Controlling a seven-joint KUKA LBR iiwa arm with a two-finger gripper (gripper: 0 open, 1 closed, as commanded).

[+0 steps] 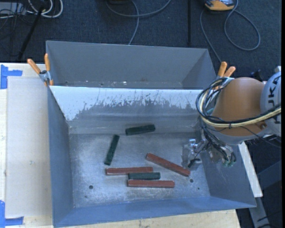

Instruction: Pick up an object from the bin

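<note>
Grey metal bin (133, 103): loose sticks (128, 171), red-brown and dark green, on its floor.
Claw (193, 158): low at the bin's right, above the right end of a slanted red-brown stick (162, 163).
Claw opening: cannot tell.
Nearest neighbour: another red-brown stick (144, 176), lower left.

Red-brown bar (167, 165), flat, slanted, right side of bin (128, 70) floor

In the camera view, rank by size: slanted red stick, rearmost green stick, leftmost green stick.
Largest: the slanted red stick, clearly the longest.
Then the rearmost green stick and the leftmost green stick: they look about alike, so I won't rank them.
</note>
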